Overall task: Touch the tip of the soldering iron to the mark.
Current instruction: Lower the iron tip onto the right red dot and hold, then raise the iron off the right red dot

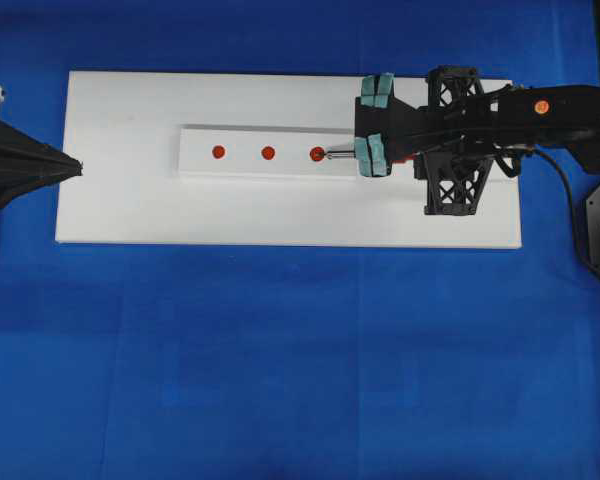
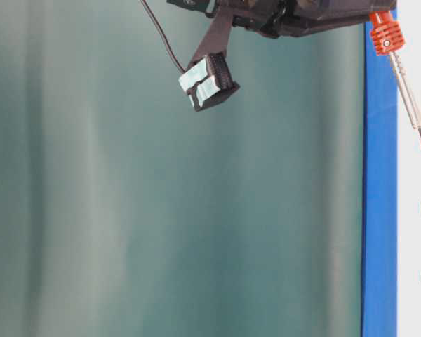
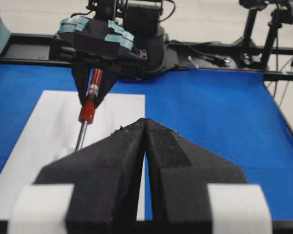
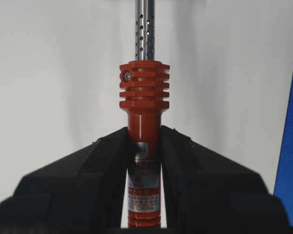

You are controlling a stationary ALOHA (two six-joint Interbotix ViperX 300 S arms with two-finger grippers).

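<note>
Over the white board, iron tip at the nearest red mark.
Right claw clamps the soldering iron handle, angled down so the tip meets the mark; left claw closed, parked clear.

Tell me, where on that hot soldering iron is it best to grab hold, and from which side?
On the red handle of the soldering iron, behind the ribbed collar, coming from above with a finger on either flank. The handle is straight and thick enough to clamp, while the perforated metal shaft ahead is thin and probably hot. The right pincer holds it just so, leaving the tip free over the nearest red mark.
</note>
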